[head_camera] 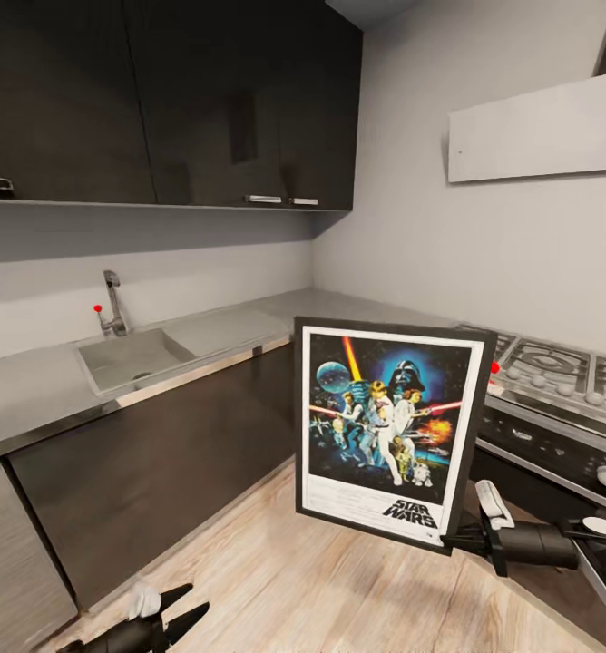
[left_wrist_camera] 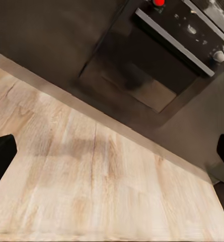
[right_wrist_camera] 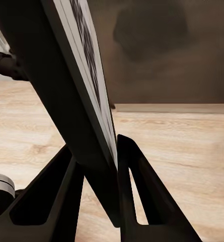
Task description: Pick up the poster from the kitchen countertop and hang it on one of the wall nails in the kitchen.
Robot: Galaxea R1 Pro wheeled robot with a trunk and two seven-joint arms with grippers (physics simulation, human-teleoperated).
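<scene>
Currently right pincer (head_camera: 462, 541) clamped on poster (head_camera: 389, 426) bottom corner, held upright off the worktop (head_camera: 40, 390) beside the hob (head_camera: 557, 372); left pincer (head_camera: 171, 612) apart, empty; hanging remains.

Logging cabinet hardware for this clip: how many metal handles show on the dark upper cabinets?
3, two side by side at the bottom edge of the upper cabinets near the corner: one handle, the other to its right; the third at the far left. More may be hidden.

Right gripper (head_camera: 464, 541) at 4 o'clock in head view, arm stretched in from the right, fingers (right_wrist_camera: 137, 186) clamped on poster (head_camera: 386, 428) bottom corner. Left gripper (head_camera: 183, 608) at 7 o'clock, fingers spread, nothing held.
</scene>
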